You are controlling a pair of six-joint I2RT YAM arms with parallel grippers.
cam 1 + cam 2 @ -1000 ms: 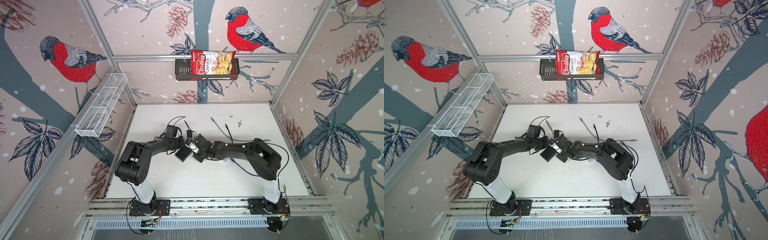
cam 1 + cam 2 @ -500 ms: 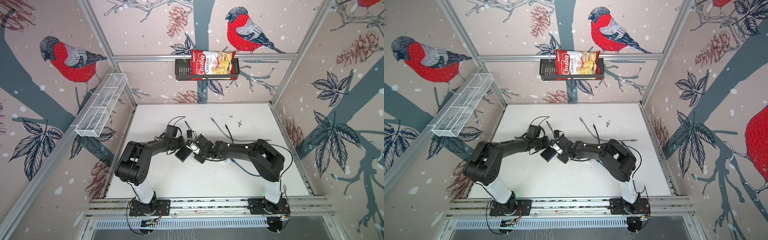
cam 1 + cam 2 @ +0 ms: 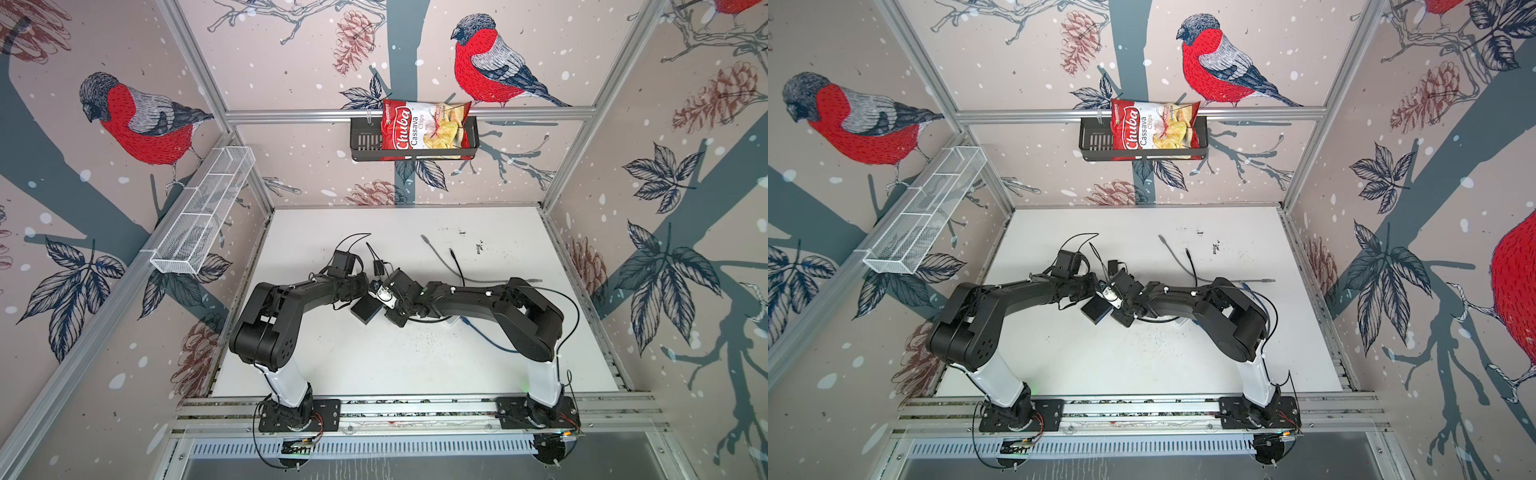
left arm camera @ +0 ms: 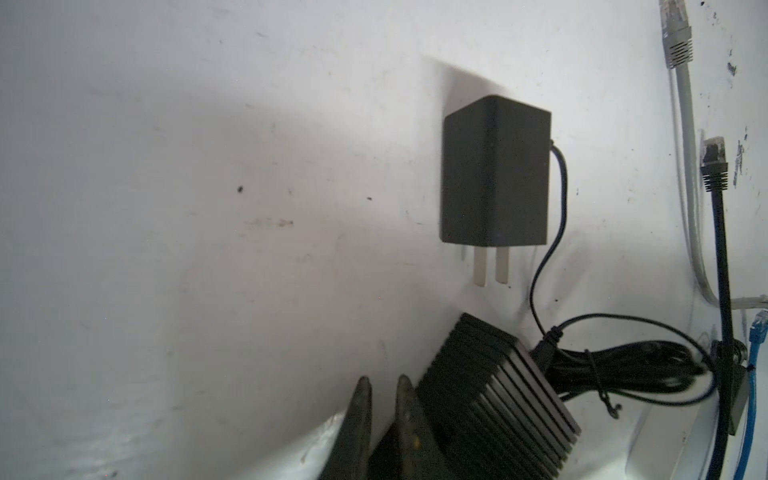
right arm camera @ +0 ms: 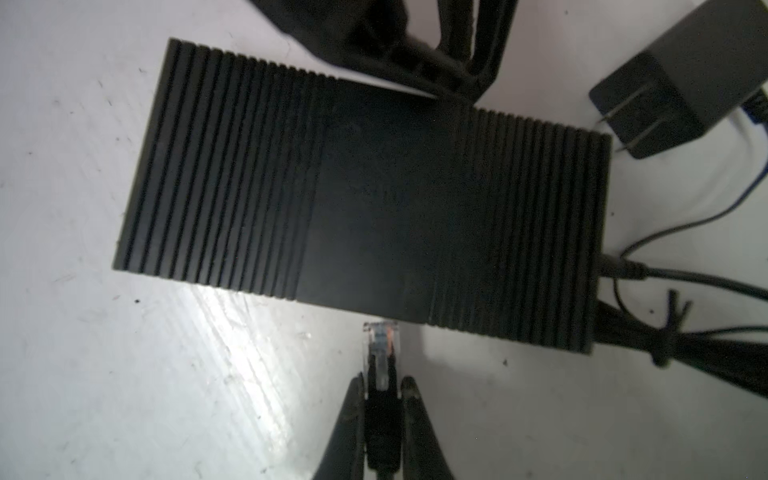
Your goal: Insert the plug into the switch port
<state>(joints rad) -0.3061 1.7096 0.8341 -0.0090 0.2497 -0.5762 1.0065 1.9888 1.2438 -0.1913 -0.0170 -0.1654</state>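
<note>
At the middle of the white surface (image 3: 374, 365), the black ribbed switch (image 5: 365, 195) lies flat, with both arms reaching in to it from either side in both top views. The right pincer (image 5: 383, 384) is clamped on the dark boot of the plug (image 5: 380, 345), whose clear tip sits right against one long side of the switch; the ports are hidden, so I cannot tell whether it has entered one. The left pincer (image 4: 383, 382) is drawn narrow with nothing between its fingers, right beside the opposite long side of the switch. A black power adapter (image 4: 494, 174) lies near the switch, prongs toward it, and loose grey (image 4: 681, 83) and black (image 4: 715, 166) network cables lie further off.
</note>
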